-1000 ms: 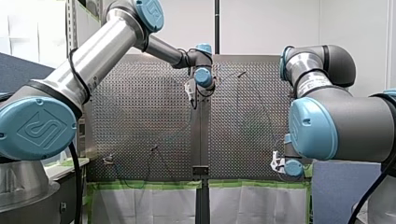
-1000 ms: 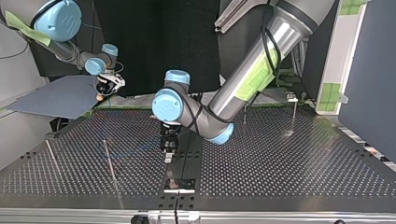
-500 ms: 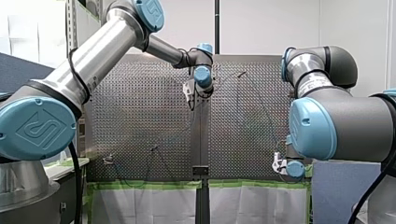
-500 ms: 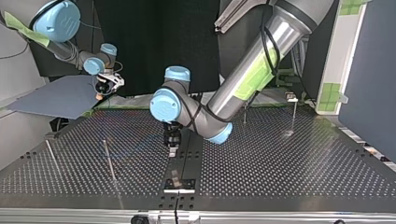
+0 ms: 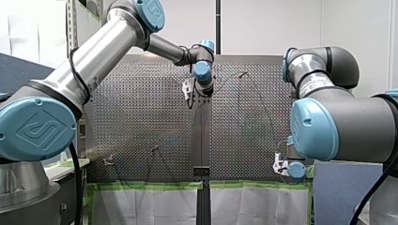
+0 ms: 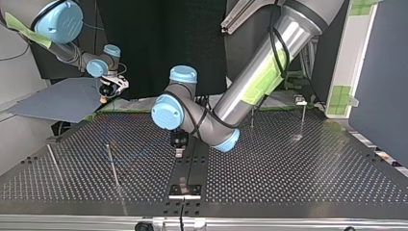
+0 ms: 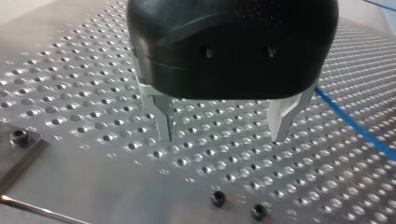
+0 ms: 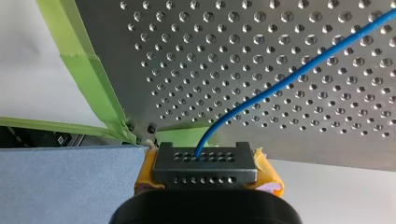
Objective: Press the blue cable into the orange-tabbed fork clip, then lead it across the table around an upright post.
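The blue cable [image 8: 280, 84] runs over the perforated plate and ends in a black block with rows of holes [image 8: 205, 163]. My right gripper [image 8: 205, 175] is shut on that block with its yellow pads [image 8: 268, 175], just off the table's edge [image 6: 107, 94]. My left gripper [image 7: 223, 136] hangs low over the plate near the middle [image 6: 179, 150], its metal fingers [image 7: 164, 121] open with nothing between them. Beside it the cable [image 7: 355, 130] lies flat on the plate, apart from the fingers. I cannot make out the fork clip.
Thin upright posts stand at the top view's left [image 6: 113, 166] and far right [image 6: 303, 120]. A dark rail [image 6: 190, 163] with a bracket runs down the table's middle. Green tape [image 8: 88, 74] lines the edge by my right gripper, over a grey-blue sheet [image 6: 62, 98].
My left gripper has drifted a little along the middle rail, away from the top view's camera, still open. My right gripper has stayed put with the block.
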Motion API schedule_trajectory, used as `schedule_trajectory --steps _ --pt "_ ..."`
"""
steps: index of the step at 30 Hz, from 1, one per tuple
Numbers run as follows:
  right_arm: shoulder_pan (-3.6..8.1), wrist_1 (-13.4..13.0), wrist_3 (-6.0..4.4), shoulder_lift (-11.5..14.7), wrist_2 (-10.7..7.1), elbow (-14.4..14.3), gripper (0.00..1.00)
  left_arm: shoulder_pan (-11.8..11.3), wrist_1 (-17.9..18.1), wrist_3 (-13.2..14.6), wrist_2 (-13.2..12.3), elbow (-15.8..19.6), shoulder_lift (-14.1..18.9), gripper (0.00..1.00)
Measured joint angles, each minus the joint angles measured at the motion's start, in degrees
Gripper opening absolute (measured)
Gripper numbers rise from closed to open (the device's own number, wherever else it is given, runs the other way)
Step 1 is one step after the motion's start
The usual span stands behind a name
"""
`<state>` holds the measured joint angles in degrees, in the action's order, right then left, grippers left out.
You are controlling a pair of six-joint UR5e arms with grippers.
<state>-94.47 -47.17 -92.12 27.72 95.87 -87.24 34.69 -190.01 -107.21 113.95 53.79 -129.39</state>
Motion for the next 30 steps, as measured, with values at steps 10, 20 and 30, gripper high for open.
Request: schedule_trajectory --steps 10,20,30 --pt "-0.13 0.1 0.13 -0.1 -0.06 0.0 0.0 0.0 -4.8 1.6 3.5 0.0 1.1 0.99" --pt "-0.1 0.1 0.26 -0.1 -0.22 0.0 0.0 2.0 -7.0 2.8 3.9 1.4 5.8 0.99" --pt "0.19 0.2 0.29 -0.1 -0.39 0.0 0.0 4.4 -6.4 7.8 0.0 1.4 10.2 0.99"
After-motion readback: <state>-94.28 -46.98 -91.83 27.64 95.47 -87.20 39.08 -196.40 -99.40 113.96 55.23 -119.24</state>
